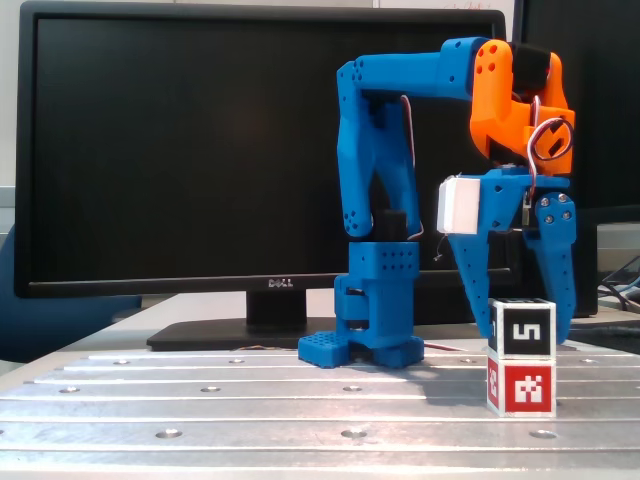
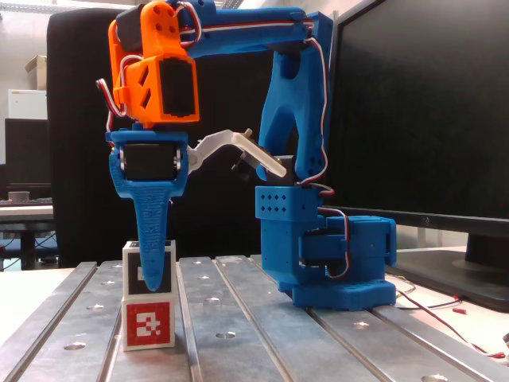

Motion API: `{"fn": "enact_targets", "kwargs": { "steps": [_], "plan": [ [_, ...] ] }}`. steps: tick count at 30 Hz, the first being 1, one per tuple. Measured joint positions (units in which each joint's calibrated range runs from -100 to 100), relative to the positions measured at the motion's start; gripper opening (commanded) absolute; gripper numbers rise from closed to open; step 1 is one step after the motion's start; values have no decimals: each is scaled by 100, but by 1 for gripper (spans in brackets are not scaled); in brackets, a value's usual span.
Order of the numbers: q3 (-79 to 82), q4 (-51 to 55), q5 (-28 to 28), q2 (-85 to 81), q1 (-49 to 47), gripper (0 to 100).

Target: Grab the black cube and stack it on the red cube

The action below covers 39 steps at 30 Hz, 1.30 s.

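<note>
Black-faced and white-edged, the black cube sits squarely on top of the red cube, the two forming a neat two-high stack on the grooved metal table. In a fixed view the blue gripper hangs tip-down with a tapered finger on either side of the upper cube, and a sliver of gap shows at the cube's left side (whether the pads actually press its faces cannot be told). In another fixed view one long blue finger crosses the front of the black cube, hiding most of its marker, while the red cube below shows a blocky white pattern. The arm's plastic is matte blue with an orange wrist section.
</note>
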Motion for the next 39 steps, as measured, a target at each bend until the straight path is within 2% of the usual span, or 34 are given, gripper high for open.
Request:
{"fn": "enact_targets", "kwargs": {
  "steps": [19,30,39],
  "plan": [
    [-82,69,0,0,81,30],
    [-1377,1135,0,0,81,30],
    [-2400,1719,0,0,1126,30]
  ]
}}
